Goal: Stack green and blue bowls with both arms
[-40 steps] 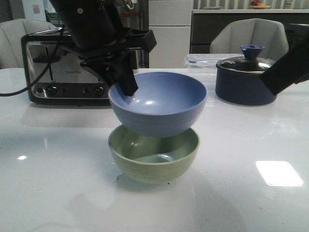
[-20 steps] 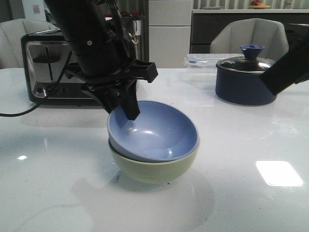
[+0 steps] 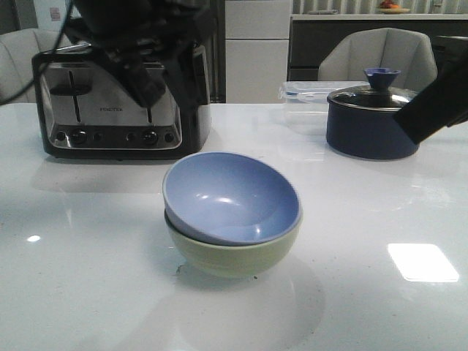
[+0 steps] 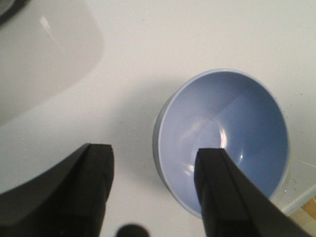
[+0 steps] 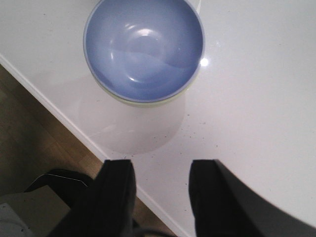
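Your blue bowl [image 3: 231,197] sits nested inside the green bowl [image 3: 234,252] near the middle of the white desk [image 3: 365,307], tilted a little so its rim rides higher on the toaster's side and the green rim shows as a thin band toward the pot's side. Your left hand [image 4: 153,190] hangs above the pair with its two dark fingers [image 4: 224,192] spread wide and nothing between them (in the front view it is a dark mass in front of the toaster [image 3: 117,110]). Your right hand [image 5: 160,195] is also spread apart and empty, above the desk edge just beside the stack, with wood floor [image 5: 34,143] visible beyond. Behind the bowls you have the navy pot [image 3: 369,121] with its glass lid, and a clear container [image 3: 307,91] touching or just behind it.
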Action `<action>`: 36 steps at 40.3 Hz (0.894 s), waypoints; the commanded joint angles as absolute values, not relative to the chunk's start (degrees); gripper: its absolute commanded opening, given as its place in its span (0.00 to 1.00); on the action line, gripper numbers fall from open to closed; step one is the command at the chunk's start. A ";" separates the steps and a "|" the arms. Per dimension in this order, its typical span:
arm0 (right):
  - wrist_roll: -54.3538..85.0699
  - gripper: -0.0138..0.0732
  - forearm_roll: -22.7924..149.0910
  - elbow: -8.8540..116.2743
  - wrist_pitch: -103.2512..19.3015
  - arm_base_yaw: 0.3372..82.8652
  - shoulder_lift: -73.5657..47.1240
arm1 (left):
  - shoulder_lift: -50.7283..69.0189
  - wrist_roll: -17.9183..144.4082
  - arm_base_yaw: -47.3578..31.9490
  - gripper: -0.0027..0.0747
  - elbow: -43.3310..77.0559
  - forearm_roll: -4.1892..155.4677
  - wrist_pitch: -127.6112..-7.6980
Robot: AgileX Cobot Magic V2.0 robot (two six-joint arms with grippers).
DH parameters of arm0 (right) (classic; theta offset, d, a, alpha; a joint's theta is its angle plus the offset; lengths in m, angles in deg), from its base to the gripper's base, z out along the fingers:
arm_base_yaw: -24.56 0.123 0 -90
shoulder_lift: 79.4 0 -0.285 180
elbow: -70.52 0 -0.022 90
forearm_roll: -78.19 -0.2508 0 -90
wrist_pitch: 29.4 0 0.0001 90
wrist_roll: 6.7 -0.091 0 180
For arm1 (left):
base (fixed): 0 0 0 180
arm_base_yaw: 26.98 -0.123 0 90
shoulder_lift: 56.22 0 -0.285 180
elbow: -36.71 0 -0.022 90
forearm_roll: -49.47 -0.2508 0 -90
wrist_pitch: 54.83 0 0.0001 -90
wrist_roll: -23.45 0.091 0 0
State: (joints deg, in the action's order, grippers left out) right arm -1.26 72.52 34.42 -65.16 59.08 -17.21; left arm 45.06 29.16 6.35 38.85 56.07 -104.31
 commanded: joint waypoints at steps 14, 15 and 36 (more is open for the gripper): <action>-0.60 0.61 72.81 35.72 -62.17 59.18 -18.17 | 12.60 29.18 6.70 0.60 17.86 49.77 -99.28; -0.60 0.61 72.81 35.72 -62.17 59.18 -18.17 | 9.94 29.18 6.70 0.60 16.28 49.47 -98.83; -0.60 0.61 73.15 31.46 -70.49 58.98 -33.27 | -15.45 29.18 6.70 0.60 1.15 47.80 -97.41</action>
State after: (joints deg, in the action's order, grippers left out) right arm -1.26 72.62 31.54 -71.75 59.08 -30.54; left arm -14.58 29.16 6.35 -0.10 47.95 -101.47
